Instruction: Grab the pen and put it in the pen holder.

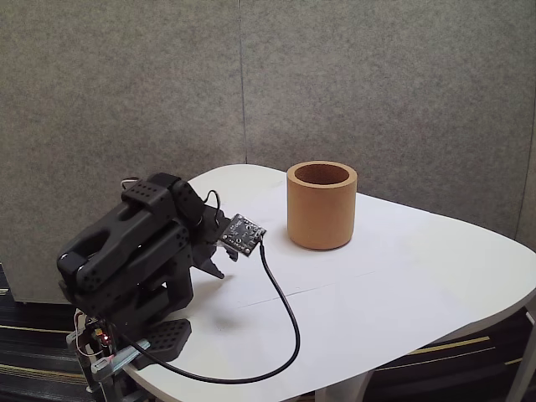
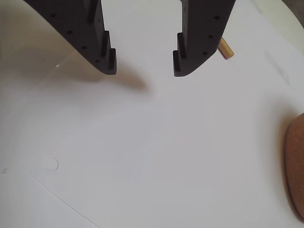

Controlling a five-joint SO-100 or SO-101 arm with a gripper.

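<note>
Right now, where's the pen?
In the wrist view, only the tip of the pen shows at upper right, poking out from behind the right finger of the open gripper, well above the pen holder.

A white counter point(image 1: 402, 276) with rounded corners stands before a grey fabric partition wall point(image 1: 377, 75). A black cable point(image 1: 280, 335) lies in a loop across the counter's near part, and a thin seam line point(image 1: 327, 289) runs across its surface. In the wrist view a small faint ring mark point(image 2: 50, 163) shows on the white top.
</note>
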